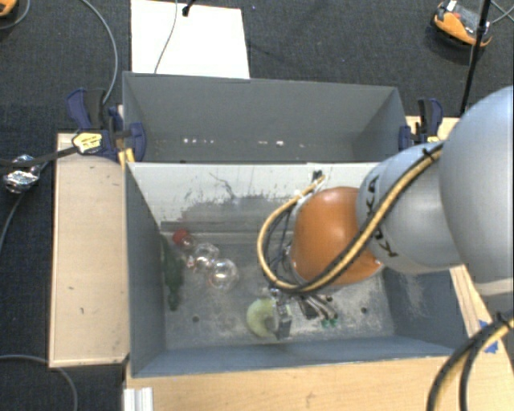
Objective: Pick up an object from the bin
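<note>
- Hovering low near the bin's front wall, the gripper is just beside a pale green ball; whether it is apart or together, I cannot tell.
- Ball looks light, smooth and likely to roll: take it across its middle.

Floor: dark speckled carpet. Grey cables trail across it, upper left. Orange-and-black device lies on carpet, top right corner, a black lead crossing it.
</note>
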Robot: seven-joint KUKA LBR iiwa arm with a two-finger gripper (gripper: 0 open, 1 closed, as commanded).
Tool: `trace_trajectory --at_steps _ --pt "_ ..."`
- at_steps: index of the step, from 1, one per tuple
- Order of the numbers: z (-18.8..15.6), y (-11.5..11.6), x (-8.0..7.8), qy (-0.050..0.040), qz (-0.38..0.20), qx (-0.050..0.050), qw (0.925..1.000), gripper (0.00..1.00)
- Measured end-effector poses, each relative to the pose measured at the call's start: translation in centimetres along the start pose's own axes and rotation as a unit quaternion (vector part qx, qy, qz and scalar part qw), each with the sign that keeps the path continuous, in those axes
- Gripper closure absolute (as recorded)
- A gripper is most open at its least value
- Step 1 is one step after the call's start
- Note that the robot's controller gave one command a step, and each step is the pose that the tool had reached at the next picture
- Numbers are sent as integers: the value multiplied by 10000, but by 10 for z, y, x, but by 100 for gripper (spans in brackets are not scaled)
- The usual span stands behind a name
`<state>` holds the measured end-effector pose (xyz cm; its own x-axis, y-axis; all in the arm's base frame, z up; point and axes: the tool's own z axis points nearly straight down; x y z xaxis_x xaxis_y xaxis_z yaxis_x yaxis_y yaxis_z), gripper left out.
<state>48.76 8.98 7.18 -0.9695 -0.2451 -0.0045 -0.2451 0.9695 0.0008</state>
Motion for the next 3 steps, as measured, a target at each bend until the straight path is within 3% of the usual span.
trace_trajectory --at_steps 2,3 --pt "0 0 0 1 19 -1 10000 100" --pt "-117 2 -8 -12 -220 -2 9998 100"
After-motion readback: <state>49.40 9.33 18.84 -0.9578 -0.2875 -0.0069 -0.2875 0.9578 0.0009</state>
